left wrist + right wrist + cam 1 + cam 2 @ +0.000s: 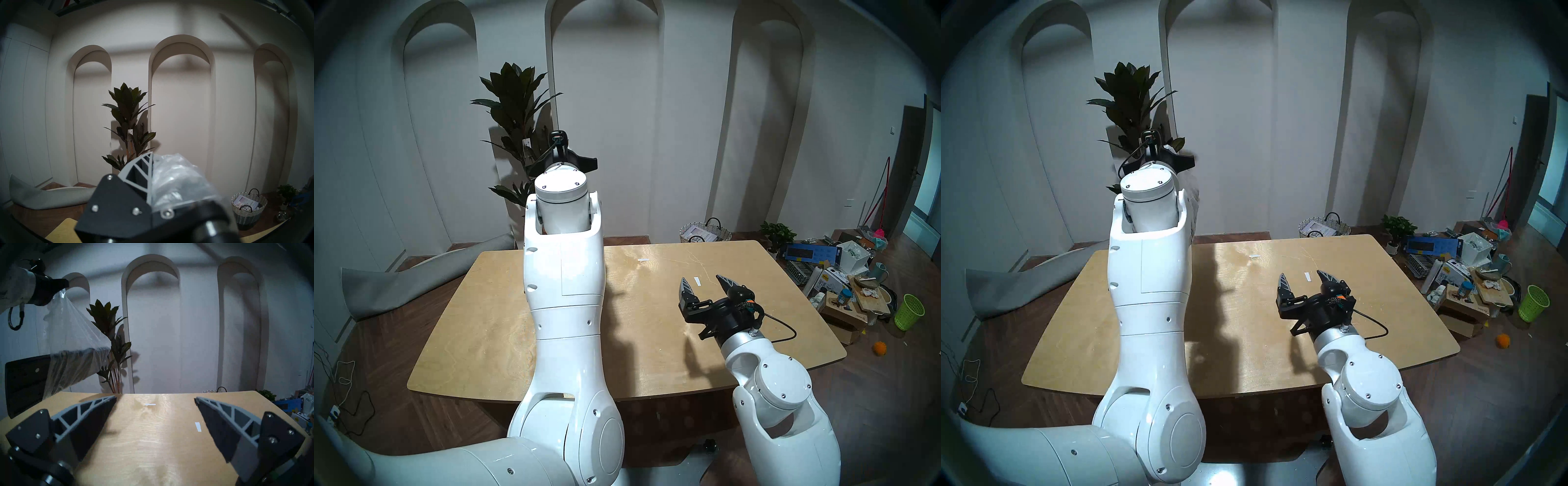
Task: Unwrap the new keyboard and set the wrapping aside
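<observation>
A bare wooden table [153, 438] stands before an arched white wall. High at its left, the left gripper [152, 171] pinches the clear wrapping [71, 338], from which the black keyboard [25, 383] hangs half out. The right gripper [709, 283] hovers over the table, fingers spread wide and empty.

We see a light plywood table w/ rounded corners [653, 339], two short white tape strips [697, 281] on it. Behind: tall dark-leaved potted plant [514, 98] vs. white arched wall niches [181, 101]. Woven handled basket [705, 232] on the floor nr the far edge. Right: blue keyboard-print box [811, 253], lime-green mesh bin [908, 311], orange ball [879, 348].
</observation>
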{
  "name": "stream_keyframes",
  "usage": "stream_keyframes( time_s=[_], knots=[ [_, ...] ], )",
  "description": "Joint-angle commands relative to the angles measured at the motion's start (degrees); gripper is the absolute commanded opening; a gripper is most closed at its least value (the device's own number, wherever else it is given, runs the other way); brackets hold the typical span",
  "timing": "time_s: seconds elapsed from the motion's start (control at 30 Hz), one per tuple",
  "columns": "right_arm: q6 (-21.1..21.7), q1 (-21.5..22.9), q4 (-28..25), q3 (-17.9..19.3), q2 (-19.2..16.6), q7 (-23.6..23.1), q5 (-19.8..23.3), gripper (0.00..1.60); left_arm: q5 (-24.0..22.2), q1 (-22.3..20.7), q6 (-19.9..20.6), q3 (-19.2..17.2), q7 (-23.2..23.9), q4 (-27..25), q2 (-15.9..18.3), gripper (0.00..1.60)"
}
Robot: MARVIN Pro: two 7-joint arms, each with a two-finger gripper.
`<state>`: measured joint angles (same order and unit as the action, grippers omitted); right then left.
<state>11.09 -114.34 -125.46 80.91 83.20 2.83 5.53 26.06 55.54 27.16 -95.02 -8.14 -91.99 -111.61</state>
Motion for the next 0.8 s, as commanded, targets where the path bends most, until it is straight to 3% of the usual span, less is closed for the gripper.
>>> stream_keyframes(
  time_s=[0.0,0.37,0.67,0.77],
  knots=[
    [-1.5,-3.1,-3.4,-1.8,1.0,2.5,-2.3,1.6,1.8,-5.9,-3.4,-0.1,-5.4,1.7,-0.3,0.0],
    [-2.8,-3.9,-3.5,-1.4,0.5,4.4,-3.6,1.6,7.7,-6.4,-6.5,2.5,-17.0,4.9,-0.3,0.0],
    [-4.7,0.7,1.7,0.5,-0.8,3.5,-4.3,1.6,9.1,-5.9,-7.8,4.2,-21.4,5.2,-0.8,0.0],
    [-5.0,2.4,3.7,0.8,-1.2,3.1,-4.4,1.6,8.4,-5.5,-8.6,4.5,-20.7,4.8,-0.6,0.0]
  ],
)
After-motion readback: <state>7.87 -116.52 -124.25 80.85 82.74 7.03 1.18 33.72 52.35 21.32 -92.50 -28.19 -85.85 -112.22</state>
